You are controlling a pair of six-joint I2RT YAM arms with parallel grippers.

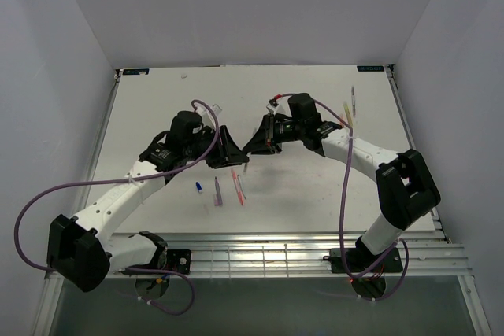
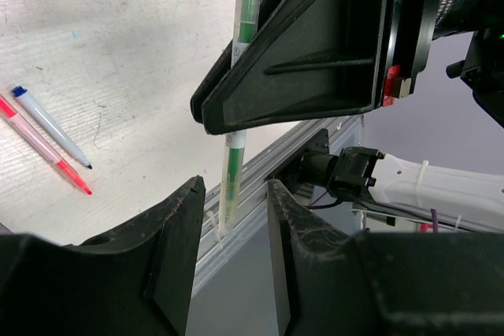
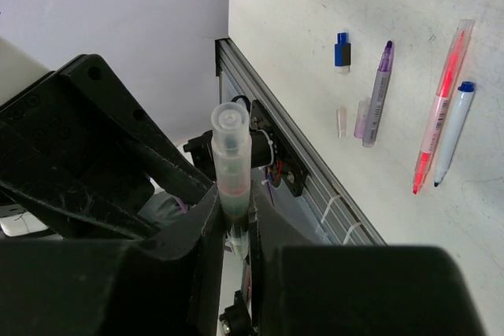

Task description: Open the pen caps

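Clearly the cap [image 3: 231, 127] tops a pen [image 2: 250, 5] the right gripper [image 3: 235, 218] pinches.

Table [image 1: 315, 186], white: purple pen [image 3: 379, 92] lies flat, blue cap [image 3: 341, 53] just beside it, red pen [image 3: 442, 112] & blue pen [image 3: 452, 131] on opp. side.

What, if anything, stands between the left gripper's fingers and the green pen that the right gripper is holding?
Nothing visible does. The green pen's lower end hangs in the gap between the open fingers of the left gripper, while the right gripper is clamped higher up on the barrel.
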